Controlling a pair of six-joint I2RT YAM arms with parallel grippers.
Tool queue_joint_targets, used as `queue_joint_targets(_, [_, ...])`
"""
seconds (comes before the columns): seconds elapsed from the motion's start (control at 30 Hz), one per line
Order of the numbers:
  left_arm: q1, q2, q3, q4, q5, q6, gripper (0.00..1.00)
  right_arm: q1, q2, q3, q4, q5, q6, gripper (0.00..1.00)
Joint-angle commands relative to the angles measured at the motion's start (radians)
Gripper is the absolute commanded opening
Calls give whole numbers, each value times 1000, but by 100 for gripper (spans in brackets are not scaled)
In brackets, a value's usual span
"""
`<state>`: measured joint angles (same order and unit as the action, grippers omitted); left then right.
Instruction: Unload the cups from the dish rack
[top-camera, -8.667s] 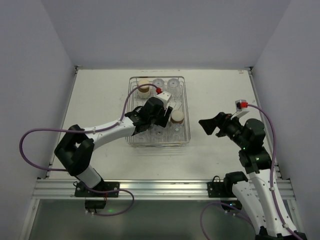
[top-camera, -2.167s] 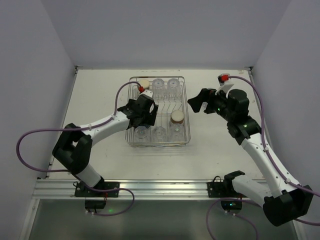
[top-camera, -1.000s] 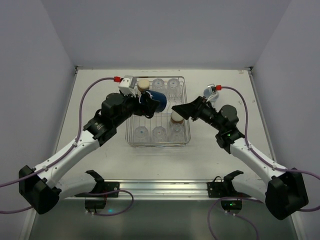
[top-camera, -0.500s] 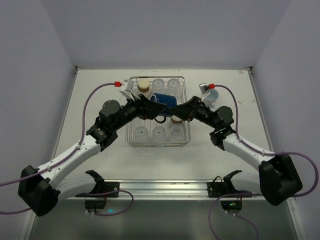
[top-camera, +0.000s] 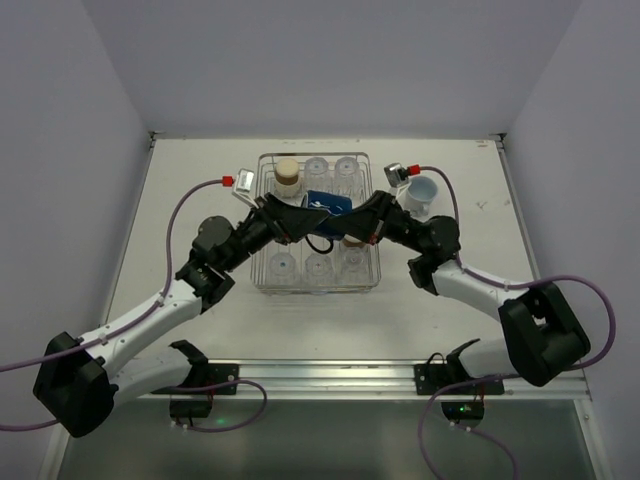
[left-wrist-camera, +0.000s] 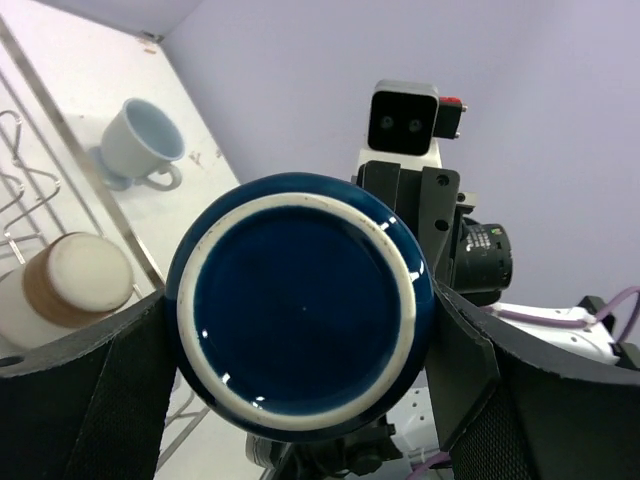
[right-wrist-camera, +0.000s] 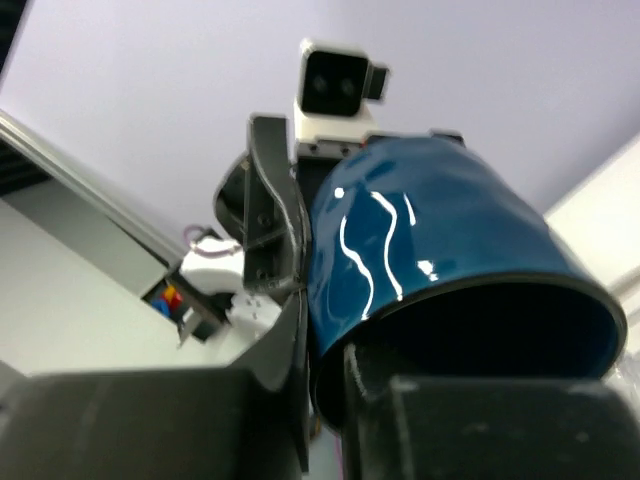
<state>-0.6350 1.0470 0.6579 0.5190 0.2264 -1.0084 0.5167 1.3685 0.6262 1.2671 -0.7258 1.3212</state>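
The dark blue mug with its white squiggle hangs on its side in the air above the dish rack. My left gripper is shut across its body; the mug's base fills the left wrist view between both fingers. My right gripper is shut on the mug's rim, one finger inside the mouth and one outside. Inside the rack stand a beige cup, clear tumblers and a brown cup, half hidden under my right gripper.
A pale blue-grey cup stands on the table to the right of the rack, also in the left wrist view. More clear tumblers fill the rack's front row. Both arms cross over the rack's middle.
My right gripper has moved left to the mug and shut on its rim. The left arm has lifted the mug up, above the rack.
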Motion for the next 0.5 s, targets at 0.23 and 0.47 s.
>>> queue_joint_targets(0.23, [-2, -61, 86, 70, 22, 66, 100, 8, -95, -25, 203, 52, 49, 0])
queue_joint_targets(0.47, [0, -157, 101, -143, -42, 235, 100, -17, -227, -49, 11, 104, -58, 0])
